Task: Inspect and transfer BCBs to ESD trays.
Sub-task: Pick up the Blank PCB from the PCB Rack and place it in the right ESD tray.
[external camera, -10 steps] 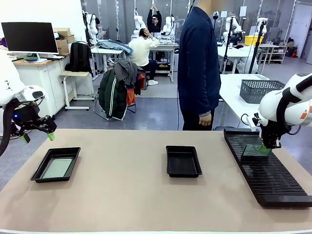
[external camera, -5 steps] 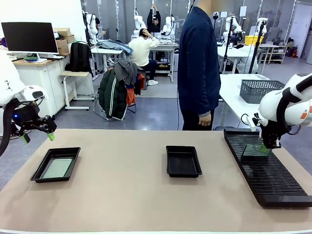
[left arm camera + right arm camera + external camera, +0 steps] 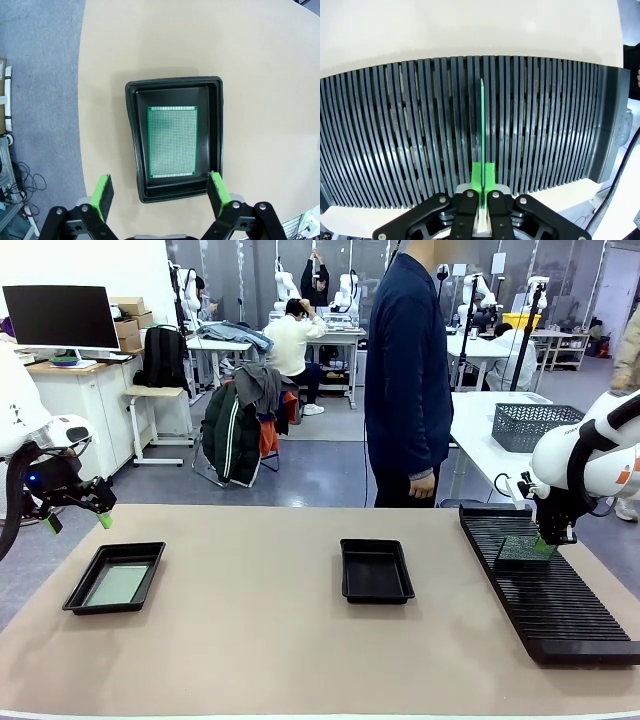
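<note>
**Board [image 3: 482, 115] on edge in the rack [image 3: 560, 610], empty tray to its left**

I have the right gripper [image 3: 482, 172] pressed onto the board's upper edge, green pads pinching it from both faces. The board stands upright in one of the rack's slots, so in the wrist view I see it only as a thin green line running straight away from the fingers.

What matters for the next move is where the empty middle tray [image 3: 346, 570] lies. It sits on the table [image 3: 250, 660] well apart from the rack, towards my left. My right gripper is the nearer one to it. The board's faces are vertical now and the tray floor is flat, so I judge it needs a lift clear of the slot, then a tip onto its face, long side along the tray's long side.

The left gripper [image 3: 161, 194] hangs spread wide above the left tray [image 3: 131, 130], where a second board [image 3: 172, 141] already lies flat.
</note>
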You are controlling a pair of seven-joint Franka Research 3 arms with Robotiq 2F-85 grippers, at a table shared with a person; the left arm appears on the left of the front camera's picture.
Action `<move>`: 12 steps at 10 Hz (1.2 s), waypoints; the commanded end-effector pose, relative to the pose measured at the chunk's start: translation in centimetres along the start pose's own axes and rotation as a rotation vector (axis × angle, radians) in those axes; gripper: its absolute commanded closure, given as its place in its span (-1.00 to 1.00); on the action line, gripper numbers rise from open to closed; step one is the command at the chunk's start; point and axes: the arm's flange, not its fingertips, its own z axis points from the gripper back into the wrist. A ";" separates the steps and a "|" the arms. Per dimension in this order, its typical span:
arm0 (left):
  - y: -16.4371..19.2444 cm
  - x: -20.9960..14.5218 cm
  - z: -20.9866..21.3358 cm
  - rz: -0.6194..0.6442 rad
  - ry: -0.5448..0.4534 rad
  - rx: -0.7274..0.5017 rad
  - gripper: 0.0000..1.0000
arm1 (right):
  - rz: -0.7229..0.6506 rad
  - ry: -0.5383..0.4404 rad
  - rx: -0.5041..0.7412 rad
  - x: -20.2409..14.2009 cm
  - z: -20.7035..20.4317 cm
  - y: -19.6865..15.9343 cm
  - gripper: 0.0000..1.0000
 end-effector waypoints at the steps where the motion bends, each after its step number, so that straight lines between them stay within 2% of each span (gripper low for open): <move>1: 0.0 -0.2 -0.2 0.001 -0.014 0.004 -1.00 | -0.004 0.004 -0.004 0.0 0.9 0.0 0.95; 4: 0.0 -0.2 -0.2 0.001 -0.014 0.004 -1.00 | -0.012 -0.006 -0.005 -0.5 5.1 -0.3 0.95; 9: 0.0 -0.2 -0.2 0.001 -0.014 0.004 -1.00 | -0.018 0.018 -0.005 -2.4 18.6 1.3 0.95; 12: 0.0 -0.2 -0.2 0.001 -0.014 0.004 -1.00 | -0.050 0.022 0.020 -3.1 24.7 2.3 0.95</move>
